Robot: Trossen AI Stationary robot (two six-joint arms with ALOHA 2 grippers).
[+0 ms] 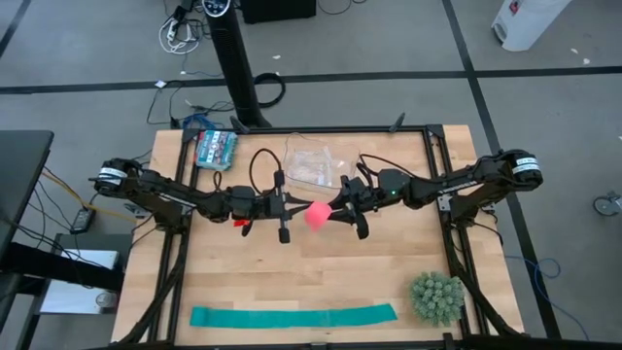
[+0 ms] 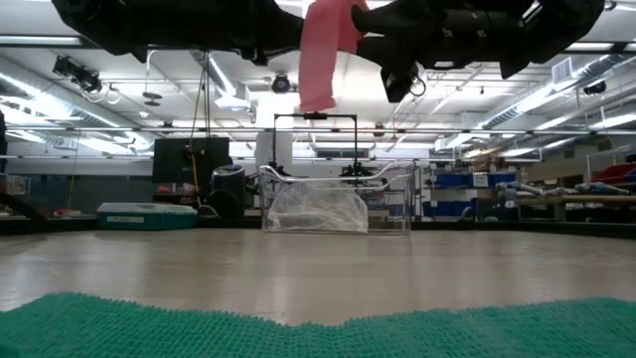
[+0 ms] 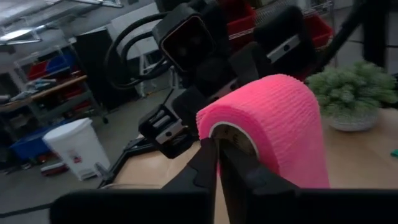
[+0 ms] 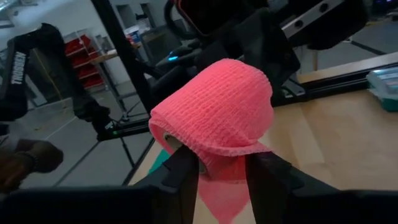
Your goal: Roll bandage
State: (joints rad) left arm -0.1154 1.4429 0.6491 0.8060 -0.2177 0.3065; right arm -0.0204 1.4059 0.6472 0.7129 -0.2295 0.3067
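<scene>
High view first: the bandage point(image 1: 317, 215) is hanging mid-air above the desk point(image 1: 292, 282) centre, partly rolled, a loose tail dangling. Left pincer point(image 1: 288, 213), at its nine o'clock, is pinching the roll's core, nearly closed. Right pincer point(image 1: 348, 211), at three o'clock, is part open around the roll. Best keeping that tail taut while winding, I'd say.

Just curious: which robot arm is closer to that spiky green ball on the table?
The right. Its tool is part open around the pink bandage at mid-table, up-table from the green ball. The left tool grips the same roll from the far side.
</scene>
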